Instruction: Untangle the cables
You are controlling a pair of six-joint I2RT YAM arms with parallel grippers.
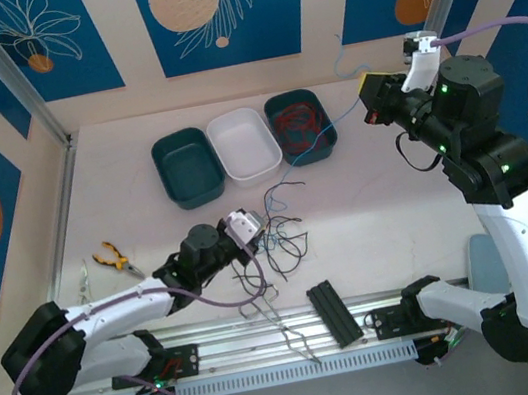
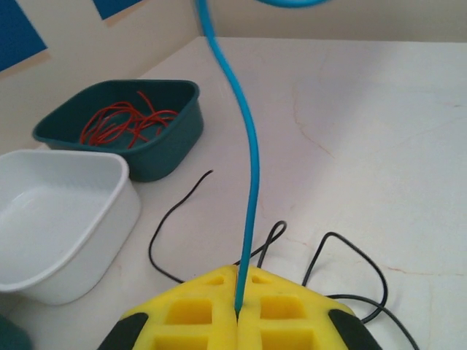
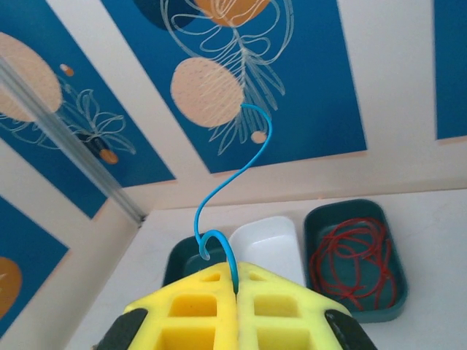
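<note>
Reference is the white rectangular plastic tray (image 1: 245, 143), middle of a row of three at the back of the pale table (image 1: 146, 217). Touching it on the left: dark teal rectangular plastic tray (image 1: 188, 168), floor bare. The white one is bare too. Touching it on the right: second teal plastic tray (image 1: 301, 125), holding a loose coil of thin red cables (image 1: 298, 121).

In front of the white tray, low over the table, sits the left gripper (image 1: 252, 226). In the left wrist view its yellow fingers (image 2: 190, 313) are pressed together with a thin blue cable (image 2: 250, 168) pinched in the seam. The strand runs straight up and out of the top of that frame. Thin black cables (image 1: 286, 239) lie loose on the table just beside that gripper, in front of the white tray and slightly to its right.

To the right of the white tray, past the red-cable tray and up in the air, hangs the right gripper (image 1: 369, 99). In the right wrist view its fingers are closed tight on the blue cable as well, the free end curling up against the blue wall panel (image 3: 306, 87).

View differences:
- The top view gives the blue strand crossing the front right corner of the red-cable tray, plus orange-handled pliers (image 1: 112, 256) far left of the white tray.
- The left wrist view resolves individual black loops.
- The right wrist view lines up all three trays beyond the grip.
</note>
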